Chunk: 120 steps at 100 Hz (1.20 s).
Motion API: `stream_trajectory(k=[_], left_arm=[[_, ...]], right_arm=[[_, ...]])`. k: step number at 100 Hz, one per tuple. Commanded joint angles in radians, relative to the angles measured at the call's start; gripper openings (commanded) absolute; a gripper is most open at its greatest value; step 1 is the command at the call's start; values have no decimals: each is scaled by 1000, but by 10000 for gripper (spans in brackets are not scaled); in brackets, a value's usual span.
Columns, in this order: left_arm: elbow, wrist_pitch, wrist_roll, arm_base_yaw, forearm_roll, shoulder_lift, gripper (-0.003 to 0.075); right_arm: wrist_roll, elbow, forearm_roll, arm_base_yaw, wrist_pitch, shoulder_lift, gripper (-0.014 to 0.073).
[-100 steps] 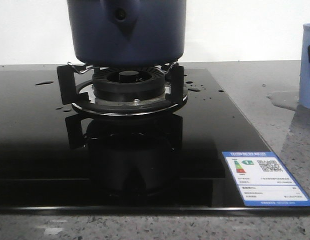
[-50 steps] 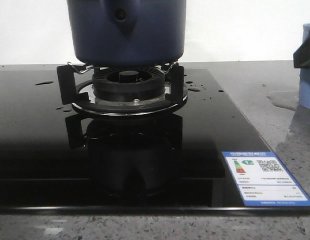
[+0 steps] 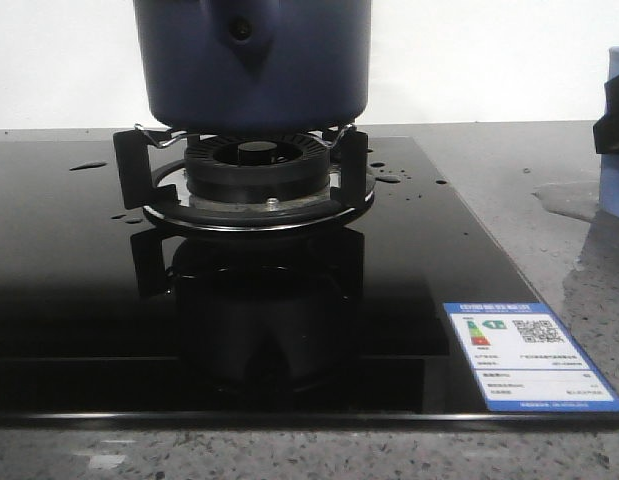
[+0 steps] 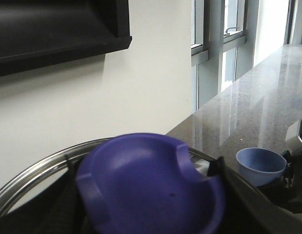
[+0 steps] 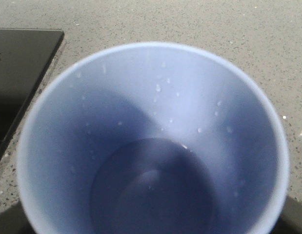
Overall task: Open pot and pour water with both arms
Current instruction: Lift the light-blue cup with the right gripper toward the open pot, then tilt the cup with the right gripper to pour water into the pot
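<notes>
Plainly, the work stood at its opening stage: the pot (image 3: 252,65) sat on the burner stand (image 3: 244,175) of a black glass hob (image 3: 79,290), at the far middle of the scene, with its bracket and round hole facing the camera. In the left wrist view a blue lid knob (image 4: 151,187) filled the foreground above a steel rim (image 4: 29,178), so the left arm seemed poised right over the lid; its dark claw was visible on both sides of the knob in that picture, but I could not tell whether it was released or clenched.

Off to the right, a pale blue cup (image 3: 615,135) stood on the grey speckled bench (image 3: 549,170), partly crossed by a dark part at the right edge of the front view, which was likely the right claw (image 3: 613,120). The right wrist view looked straight down into that cup (image 5: 153,141), and the water (image 5: 153,192) lay shallow at its bottom, with droplets clinging to the inner wall. Whether the right claw had closed on the cup could not be told.

My judgement was that the lid had to come off first, lifted straight up by its knob, and only then could the cup be carried across and tipped over the open pot.

Drops of liquid lay scattered on the hob, and a small puddle (image 3: 564,200) spread on the bench just beside the cup. An energy label (image 3: 529,358) sat at the hob's near right corner. Behind was a plain pale wall (image 4: 141,83), with a window (image 4: 224,39) farther along the bench.
</notes>
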Motion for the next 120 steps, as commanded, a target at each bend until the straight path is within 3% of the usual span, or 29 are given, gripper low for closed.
stream_trajectory(k=[1, 22, 40, 64, 81, 120], left_arm=[[-29, 9, -9, -1, -106, -33, 279], [-29, -8, -11, -1, -112, -53, 279], [-29, -64, -33, -1, -114, -88, 279], [-29, -71, -36, -1, -117, -111, 279], [-29, -69, -36, -1, -129, -115, 279], [-29, -66, -56, -1, -129, -115, 279]], right_arm=[[1, -31, -25, 1, -59, -30, 309], [1, -99, -114, 1, 37, -137, 309], [1, -254, -189, 1, 227, -163, 309], [-30, -516, -208, 1, 489, -83, 309], [-136, -726, -211, 35, 662, 32, 309], [-144, -1005, -414, 149, 718, 233, 309]])
